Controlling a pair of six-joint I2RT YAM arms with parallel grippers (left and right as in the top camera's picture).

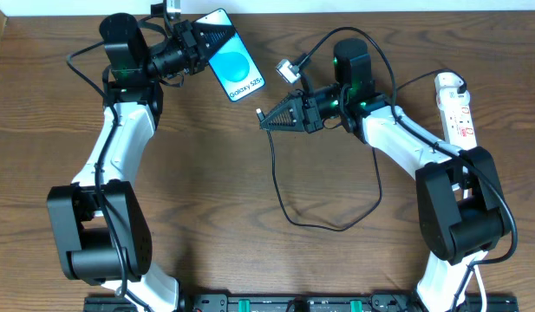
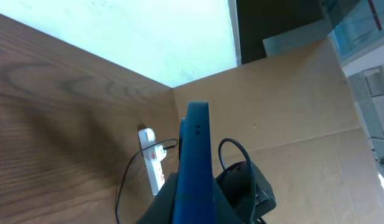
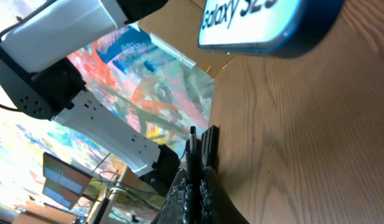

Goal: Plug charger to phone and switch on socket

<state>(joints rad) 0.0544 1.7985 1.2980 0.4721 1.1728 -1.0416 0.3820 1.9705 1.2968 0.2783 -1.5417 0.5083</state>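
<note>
The phone (image 1: 232,66) sits at the far side, clamped in the left gripper (image 1: 200,41). Its long axis slants so that the end with the "Galaxy S25" text faces the right gripper (image 1: 269,118), near but not touching. That gripper is closed on the charger (image 1: 274,165) just behind the plug tip, which points toward that end of the phone, where the port probably sits, though no view shows it. The socket (image 1: 455,108) lies well apart, beside the right arm.
</note>
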